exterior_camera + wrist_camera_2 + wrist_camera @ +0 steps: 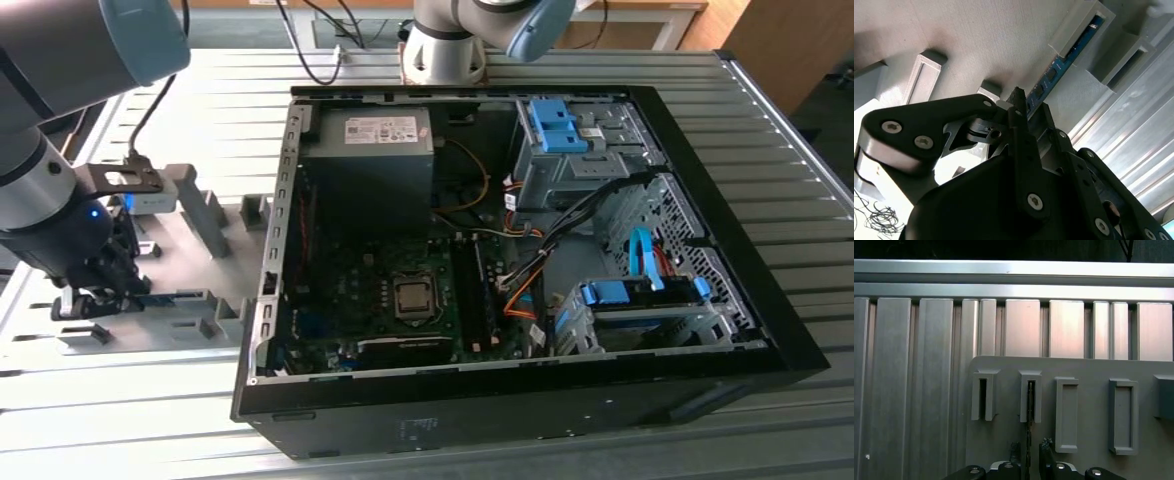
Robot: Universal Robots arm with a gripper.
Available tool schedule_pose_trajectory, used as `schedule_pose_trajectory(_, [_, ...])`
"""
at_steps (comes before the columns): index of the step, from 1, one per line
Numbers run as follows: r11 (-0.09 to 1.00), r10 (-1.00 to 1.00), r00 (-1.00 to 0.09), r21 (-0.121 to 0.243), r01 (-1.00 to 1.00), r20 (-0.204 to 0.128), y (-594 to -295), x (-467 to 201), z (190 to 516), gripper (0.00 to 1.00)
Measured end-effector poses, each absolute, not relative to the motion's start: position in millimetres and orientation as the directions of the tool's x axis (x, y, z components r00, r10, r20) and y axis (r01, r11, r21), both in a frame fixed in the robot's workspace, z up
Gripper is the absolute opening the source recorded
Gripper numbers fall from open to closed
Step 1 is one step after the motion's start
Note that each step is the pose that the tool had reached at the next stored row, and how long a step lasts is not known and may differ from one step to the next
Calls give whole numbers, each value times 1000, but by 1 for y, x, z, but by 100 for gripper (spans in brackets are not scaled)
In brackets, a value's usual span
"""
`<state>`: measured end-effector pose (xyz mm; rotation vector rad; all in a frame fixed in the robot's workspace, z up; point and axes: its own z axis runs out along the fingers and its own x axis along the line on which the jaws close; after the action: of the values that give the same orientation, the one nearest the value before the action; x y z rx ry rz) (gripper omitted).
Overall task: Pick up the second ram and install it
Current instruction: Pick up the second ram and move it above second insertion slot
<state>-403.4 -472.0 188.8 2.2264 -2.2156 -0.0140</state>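
Observation:
The second ram (1064, 62) is a thin blue stick with dark chips. It stands on edge in the slots of grey fixture blocks (1081, 22). The first wrist view shows the second ram (1030, 405) edge-on, running from a slotted block down between my fingers. My gripper (1030, 446) straddles the stick, one fingertip on each side with a small gap, so it is open. In the exterior view my gripper (94, 290) is low over the grey fixture plate (200, 260), at that view's left of the computer case.
The open black computer case (534, 230) lies on the ribbed metal table (120, 420). Its motherboard's long black slots (470, 290) sit beside the processor socket. Cables and blue drive cages fill the case's right side. Several grey fixture blocks (1066, 412) stand near the stick.

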Motion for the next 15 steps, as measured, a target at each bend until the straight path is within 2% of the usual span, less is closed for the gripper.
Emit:
schedule_pose_trajectory(4, [-5,-1000,5,7,-1000,-6,-472,-403,189,27])
schedule_pose_trajectory(5, [-5,-1000,5,7,-1000,-6,-472,-403,189,20])
schedule_pose_trajectory(8, [-5,-1000,5,7,-1000,-6,-472,-403,189,19])
schedule_pose_trajectory(9, [-5,-1000,5,7,-1000,-6,-472,-403,189,14])
schedule_pose_trajectory(15, [-5,-1000,5,7,-1000,-6,-472,-403,189,14])
